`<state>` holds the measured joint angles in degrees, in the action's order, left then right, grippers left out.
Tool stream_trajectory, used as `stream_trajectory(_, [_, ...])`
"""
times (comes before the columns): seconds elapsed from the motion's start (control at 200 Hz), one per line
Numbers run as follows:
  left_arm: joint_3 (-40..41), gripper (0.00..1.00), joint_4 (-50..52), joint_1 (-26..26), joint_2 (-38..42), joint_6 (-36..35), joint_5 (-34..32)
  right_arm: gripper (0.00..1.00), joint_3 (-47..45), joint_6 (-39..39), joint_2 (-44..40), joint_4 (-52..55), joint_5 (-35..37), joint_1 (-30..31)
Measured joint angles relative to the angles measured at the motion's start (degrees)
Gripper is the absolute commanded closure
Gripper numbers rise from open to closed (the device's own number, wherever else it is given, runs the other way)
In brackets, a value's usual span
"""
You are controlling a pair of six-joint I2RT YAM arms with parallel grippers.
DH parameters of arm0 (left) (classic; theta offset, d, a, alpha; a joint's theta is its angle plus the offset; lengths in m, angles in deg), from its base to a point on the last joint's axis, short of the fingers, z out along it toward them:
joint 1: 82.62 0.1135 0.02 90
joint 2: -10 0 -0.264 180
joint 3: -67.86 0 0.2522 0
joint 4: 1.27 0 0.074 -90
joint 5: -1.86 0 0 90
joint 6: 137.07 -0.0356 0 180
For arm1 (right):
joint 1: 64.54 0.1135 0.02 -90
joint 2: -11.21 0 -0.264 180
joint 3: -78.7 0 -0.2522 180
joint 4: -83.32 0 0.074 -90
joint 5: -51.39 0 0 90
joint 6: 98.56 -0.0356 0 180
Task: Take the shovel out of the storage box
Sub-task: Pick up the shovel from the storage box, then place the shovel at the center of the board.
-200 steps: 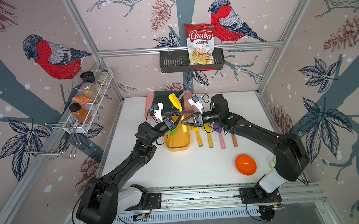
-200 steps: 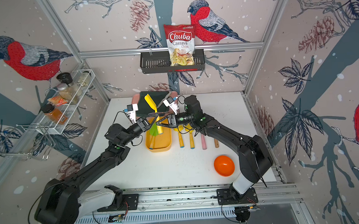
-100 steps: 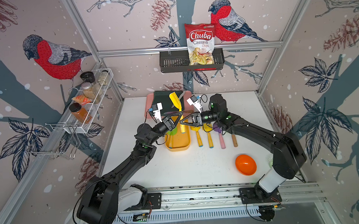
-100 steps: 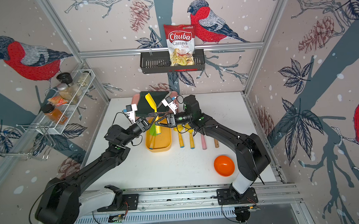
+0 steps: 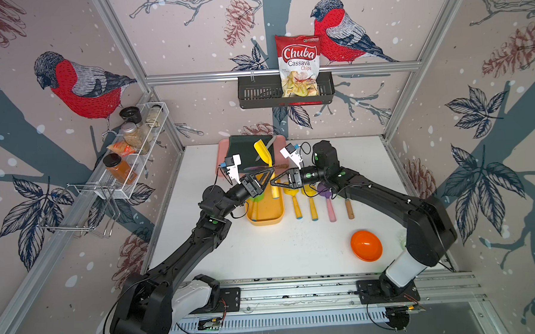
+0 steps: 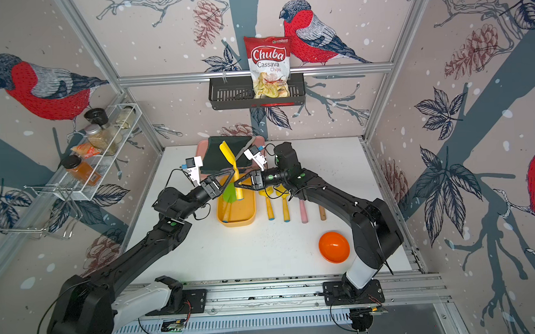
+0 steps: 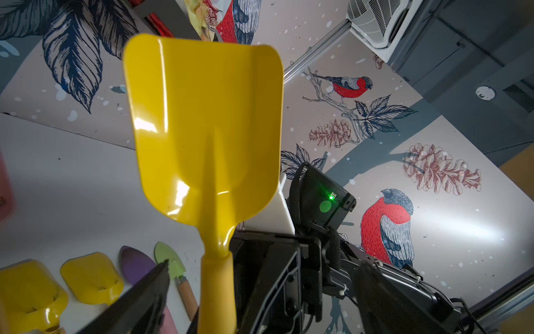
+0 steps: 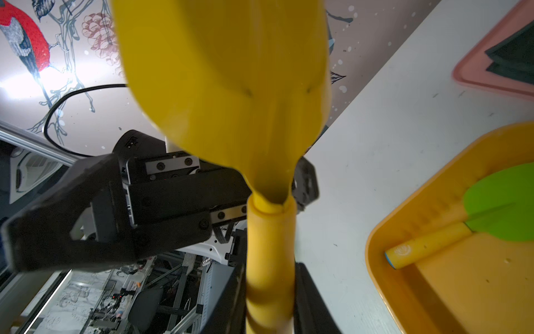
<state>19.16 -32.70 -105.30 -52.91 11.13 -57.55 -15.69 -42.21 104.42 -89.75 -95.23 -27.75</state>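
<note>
One yellow shovel (image 5: pixel 262 151) is hanging upright above the storage box (image 5: pixel 268 209); the right fingers (image 8: pixel 310 303) are gripping its handle, the left fingers (image 8: pixel 57 219) are standing open.

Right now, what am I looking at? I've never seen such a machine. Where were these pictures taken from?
Two black robot arms stand at a white table. Two pictures look down from above; the other two come from a camera on each wrist. The right gripper is clamped on the handle of a yellow toy shovel, blade up, above the storage box; the left gripper is open beside it. A green shovel lies in the box; more toy tools and an orange bowl lie on the table.
</note>
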Motion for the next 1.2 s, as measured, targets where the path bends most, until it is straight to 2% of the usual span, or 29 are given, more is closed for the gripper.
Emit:
stream_trajectory(0.165, [-6.8, 0.01, 18.7, 0.0, 2.7, -6.3, -7.9, 0.93, 3.0, 8.7, -6.3, 19.7, 14.3, -5.6])
stream_trajectory(0.27, [-9.6, 0.01, 28.7, 0.0, 2.0, -10.4, -11.9, 0.92, 3.0, 13.0, -11.3, 31.8, 27.8, -8.1])
stream_trajectory(0.455, [-12.2, 0.01, 38.9, 0.0, -2.2, -15.0, -14.1, 0.93, 0.3, 17.3, -13.5, 48.8, 52.5, -11.9])
stream_trajectory(0.555, [-12.9, 0.01, 41.4, 0.0, -3.9, -16.6, -14.0, 0.93, -0.2, 18.9, -12.1, 54.2, 61.7, -16.4])
stream_trajectory(0.77, [-13.0, 0.01, 42.9, 0.0, -5.4, -18.9, -13.8, 0.92, -3.6, 21.0, -10.4, 58.2, 69.5, -23.0])
stream_trajectory(1.016, [-12.2, 0.01, 42.9, 0.8, -5.8, -21.3, -13.6, 0.86, -5.0, 22.8, -6.6, 58.4, 71.2, -27.5])
stream_trajectory(1.201, [-12.1, 0.01, 42.8, 2.1, -6.8, -22.9, -12.3, 0.88, -5.0, 24.9, 0.3, 58.0, 71.3, -30.0])
